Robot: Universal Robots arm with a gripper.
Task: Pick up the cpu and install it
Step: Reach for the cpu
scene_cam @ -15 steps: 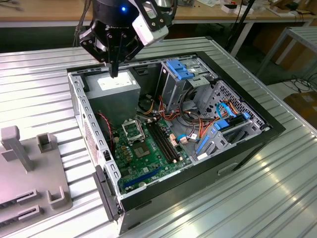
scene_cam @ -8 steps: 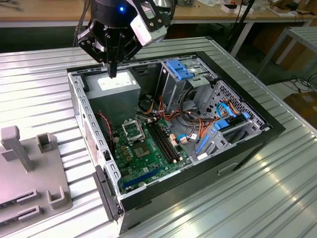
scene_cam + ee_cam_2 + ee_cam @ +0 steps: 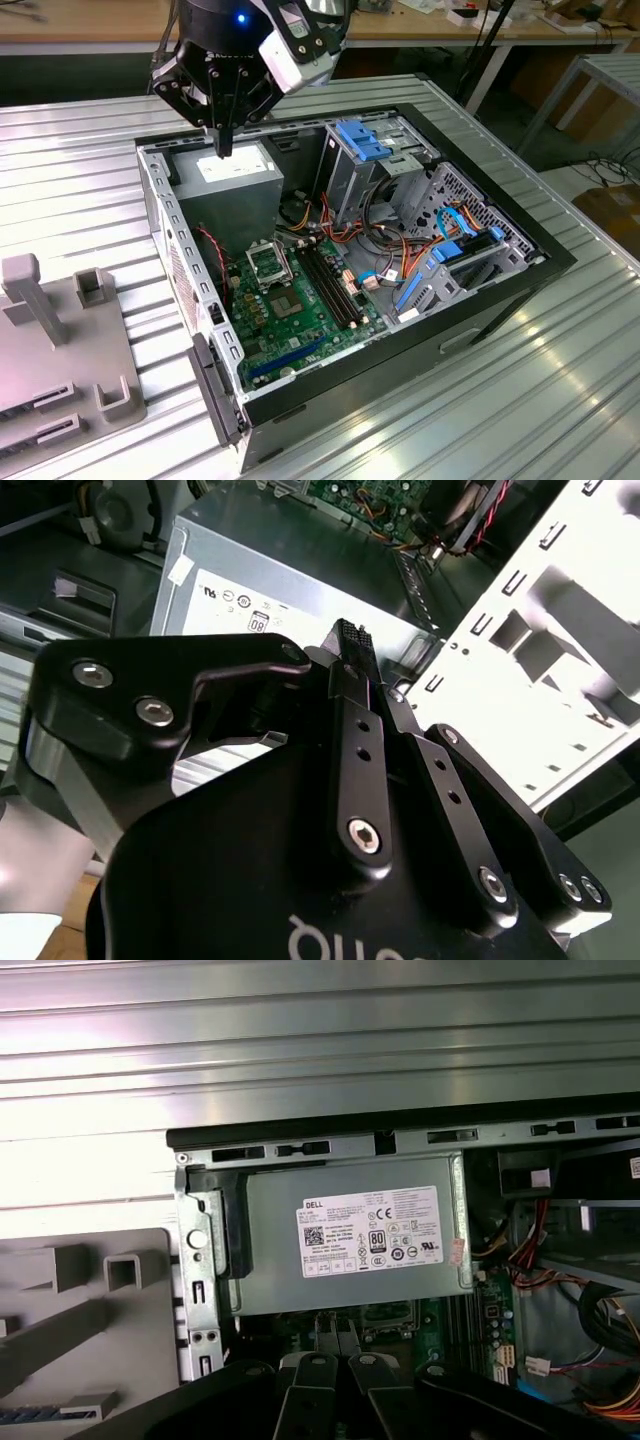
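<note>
Exterior view: the cpu cannot be placed with certainty. The black-framed socket [image 3: 268,263] on the green motherboard [image 3: 300,325] shows a pale grey patch in its middle, but I cannot tell whether that is the chip. Long black memory slots [image 3: 332,280] lie just beside the socket, towards the exterior view's right.

The gripper [image 3: 222,150] hangs above the grey power supply [image 3: 240,172], near the edge of the open computer case [image 3: 500,290] and well apart from the socket. In both wrist views its fingers [image 3: 350,680] are drawn together so that the tips meet, and nothing can be seen between them.

Blue drive brackets [image 3: 362,140] and bundles of orange and red wires [image 3: 385,245] fill the far part of the case.

The case lies on its side on a table [image 3: 90,140] of ribbed, silvery metal slats that catch the light. On the exterior view's left a grey moulded fixture [image 3: 60,340] with upright posts and slots rests on the same slats.

Behind the table runs a long wooden workbench [image 3: 100,25]. On the exterior view's right are a metal frame leg [image 3: 545,95], a brown cardboard box [image 3: 615,215] and loose cables on the floor.
</note>
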